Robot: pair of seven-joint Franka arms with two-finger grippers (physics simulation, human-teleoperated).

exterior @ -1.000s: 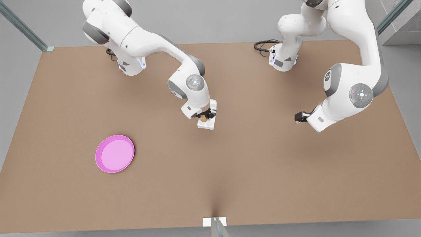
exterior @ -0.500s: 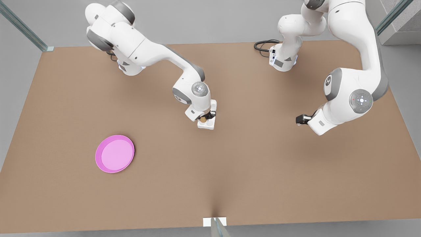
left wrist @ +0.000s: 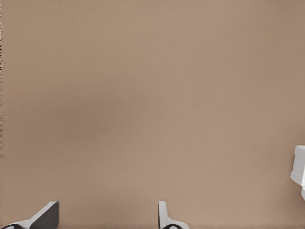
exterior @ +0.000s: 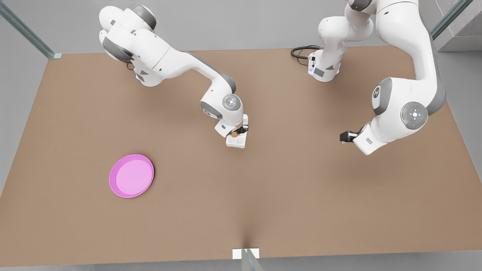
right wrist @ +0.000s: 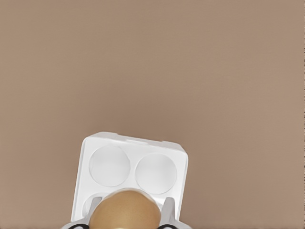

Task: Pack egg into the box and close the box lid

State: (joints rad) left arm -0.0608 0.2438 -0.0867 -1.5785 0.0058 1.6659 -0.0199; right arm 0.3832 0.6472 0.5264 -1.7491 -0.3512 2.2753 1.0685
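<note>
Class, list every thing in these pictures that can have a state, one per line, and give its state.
egg: held by the right gripper, over the box's cups
box: open, two visible cups empty
right gripper: shut on the egg
left gripper: open, waiting above the table
pink plate: empty

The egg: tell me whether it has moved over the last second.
Yes. In the front view the egg, held by the right gripper, has sunk closer to the fixed box, which has stayed put. The left gripper waits aside, open.

Even, bright, glare-free light leaves soft diffuse shadows under both arms on the table (exterior: 286, 195).
</note>
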